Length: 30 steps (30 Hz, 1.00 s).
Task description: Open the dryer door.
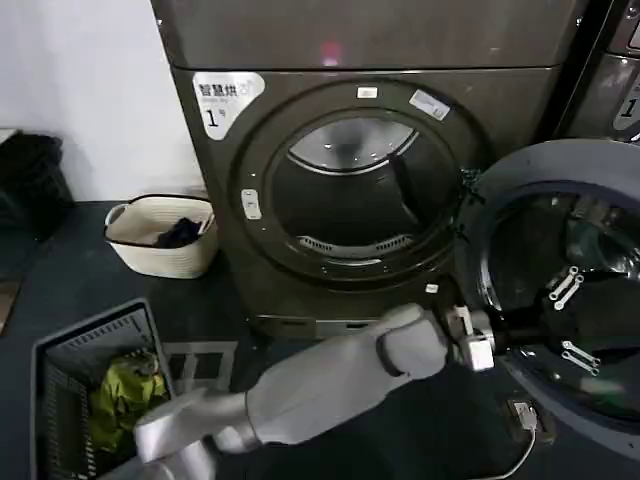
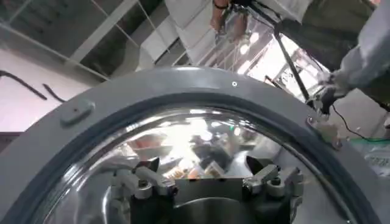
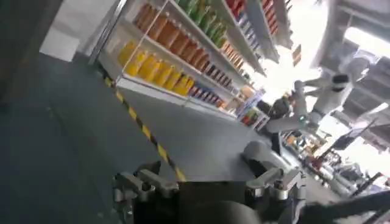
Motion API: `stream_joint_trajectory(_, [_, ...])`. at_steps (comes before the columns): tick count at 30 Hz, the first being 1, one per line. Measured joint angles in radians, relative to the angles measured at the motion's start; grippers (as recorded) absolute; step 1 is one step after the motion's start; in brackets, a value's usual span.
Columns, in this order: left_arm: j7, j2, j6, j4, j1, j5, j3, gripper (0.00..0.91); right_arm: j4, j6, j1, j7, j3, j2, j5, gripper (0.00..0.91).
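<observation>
Dryer "1" (image 1: 300, 200) drum mouth exposed, up-left of left hand. Dryer door (image 1: 560, 290) swung wide, right of machine, inner grey rim and glass facing left hand (image 1: 480, 345), which sits at door's near edge, fingers (image 2: 146, 182) spread apart. Right hand (image 3: 207, 189) elsewhere, fingers apart, gripping nothing. White laundry basket (image 1: 165, 240) far left of left hand, on floor.

Left gripper (image 2: 207, 182) held close against the large round dryer door (image 2: 122, 100) of grey plastic rim and dark tinted glass, fingers (image 2: 146, 179) spread apart over the glass. Bright ceiling lights mirrored in the pane. Small round stud (image 2: 77, 112) seen on the grey rim.
</observation>
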State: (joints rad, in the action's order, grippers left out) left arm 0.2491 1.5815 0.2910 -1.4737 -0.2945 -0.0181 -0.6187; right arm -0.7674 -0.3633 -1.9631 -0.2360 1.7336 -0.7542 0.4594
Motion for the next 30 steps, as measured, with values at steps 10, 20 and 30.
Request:
stream_joint_trajectory(10, [0.001,0.028,-0.002,0.041,0.0,0.012,0.002,0.907,-0.288,0.121,-0.141,0.121,0.124,-0.169,-0.104,0.907])
stream_joint_trajectory(20, [0.002,0.028,0.001,0.118,0.021,0.022,0.001,0.907,-0.447,0.162,-0.199,0.159,0.177,-0.304,-0.094,0.907])
stream_joint_trajectory(30, [-0.042,0.028,0.005,0.219,0.038,0.099,0.019,0.907,-0.497,0.165,-0.217,0.175,0.195,-0.359,-0.089,0.907])
